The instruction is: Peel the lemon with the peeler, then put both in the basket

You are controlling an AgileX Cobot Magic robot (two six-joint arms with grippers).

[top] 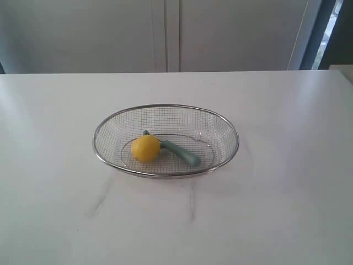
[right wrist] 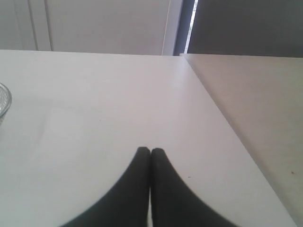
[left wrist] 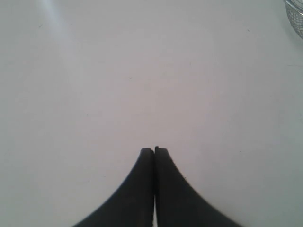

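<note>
1. Inside the basket (top: 165, 106), set mid-surface (top: 287, 210), the lemon (top: 145, 148) sits against the peeler (top: 180, 153). Both lie where the task wants them last.
2. We see our left hand (left wrist: 154, 150) pinched together and empty over bare surface, with a bit of basket rim in sight.
3. Our right hand (right wrist: 150, 150) is likewise closed on nothing, well aside. We judge that this leaves the basket clear.
4. Whether the lemon is peeled, we cannot tell.

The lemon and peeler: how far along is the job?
Both lemon and peeler lie in the basket, so putting away looks done. Nothing is in hand: left claw and right claw are shut and empty over the table. Peeling I cannot confirm; the lemon looks evenly yellow.
</note>
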